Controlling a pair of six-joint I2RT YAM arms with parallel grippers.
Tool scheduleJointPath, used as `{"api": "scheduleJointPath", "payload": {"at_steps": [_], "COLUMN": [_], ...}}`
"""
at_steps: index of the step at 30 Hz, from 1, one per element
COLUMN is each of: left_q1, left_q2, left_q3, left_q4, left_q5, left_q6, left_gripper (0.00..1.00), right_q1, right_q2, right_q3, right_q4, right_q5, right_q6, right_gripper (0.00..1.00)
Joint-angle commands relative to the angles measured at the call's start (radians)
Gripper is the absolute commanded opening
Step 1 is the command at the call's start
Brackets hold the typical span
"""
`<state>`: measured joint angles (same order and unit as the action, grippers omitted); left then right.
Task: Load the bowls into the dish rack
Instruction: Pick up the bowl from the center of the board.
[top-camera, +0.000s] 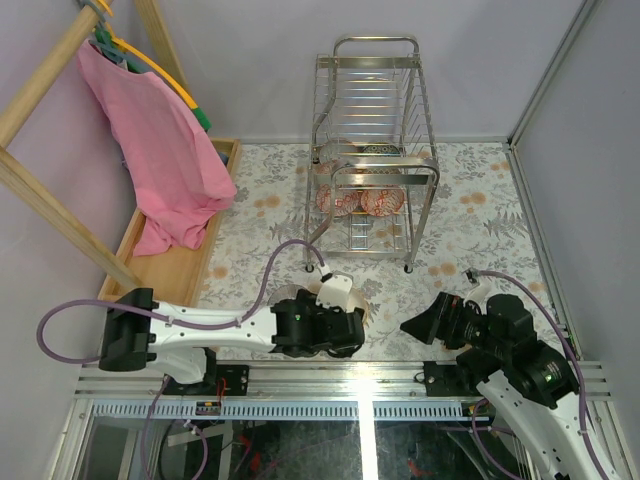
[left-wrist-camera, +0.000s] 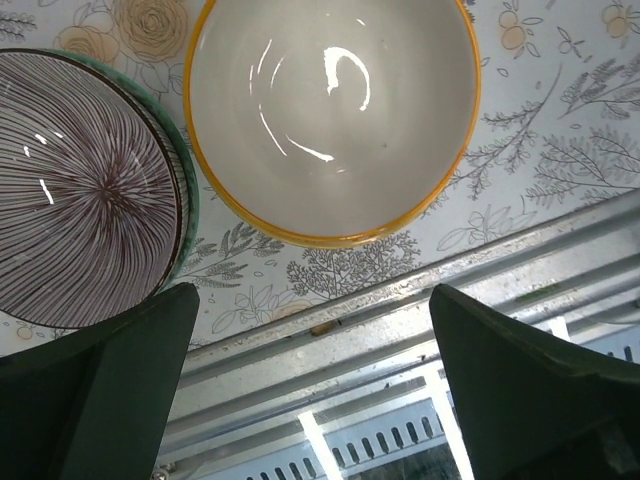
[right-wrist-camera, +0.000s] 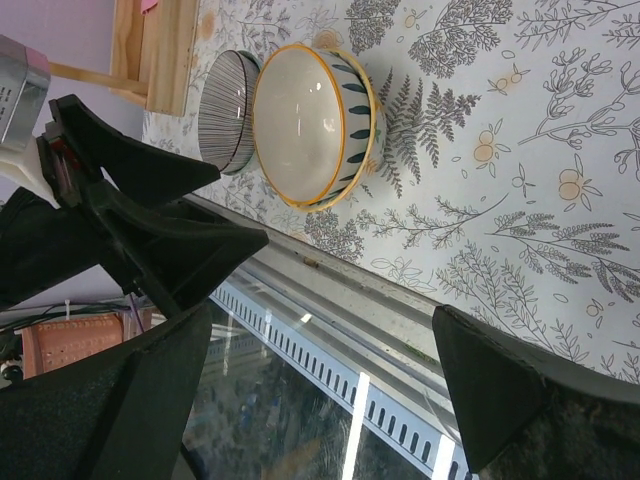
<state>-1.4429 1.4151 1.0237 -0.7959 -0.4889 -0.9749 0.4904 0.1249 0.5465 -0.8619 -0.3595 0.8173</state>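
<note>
Dish rack (top-camera: 372, 110) stands at the far middle of the table (top-camera: 480, 220), with 2 patterned bowls (top-camera: 362, 200) on edge in its lower tier. Left gripper (left-wrist-camera: 313, 300) sits low by the near edge, jaws wide apart and holding nothing. Right gripper (right-wrist-camera: 322, 330) is equally spread and empty, off to the right. Cream bowl (left-wrist-camera: 330, 110), yellow-rimmed and mouth-up, lies just ahead of the left jaws and centred between them. Striped bowl (left-wrist-camera: 80, 190) sits beside it, apparently touching, toward the left finger. Both are round, so neither has a long axis. Left arm is clearly nearer; a short forward reach onto the cream rim looks likely.
</note>
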Motion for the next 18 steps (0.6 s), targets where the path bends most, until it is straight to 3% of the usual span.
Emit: {"api": "scheduleJointPath", "payload": {"at_steps": [1, 7, 18], "left_q1": [-0.008, 0.023, 0.226], "left_q2": [0.042, 0.091, 0.105], "left_q3": [0.049, 0.120, 0.110], "left_q4": [-0.033, -0.099, 0.033], "left_q5": [-0.116, -0.212, -0.143], "left_q6": [0.016, 0.050, 0.225], "left_gripper": [0.98, 0.87, 0.72], "right_q1": [-0.003, -0.003, -0.003], "right_q2": [-0.015, -0.047, -0.056], "right_q3": [0.030, 0.025, 0.012], "right_q4": [-0.016, -0.025, -0.018], "right_q5": [-0.033, -0.027, -0.037], "right_q6": [0.018, 0.038, 0.049], "right_gripper": [1.00, 1.00, 0.99]}}
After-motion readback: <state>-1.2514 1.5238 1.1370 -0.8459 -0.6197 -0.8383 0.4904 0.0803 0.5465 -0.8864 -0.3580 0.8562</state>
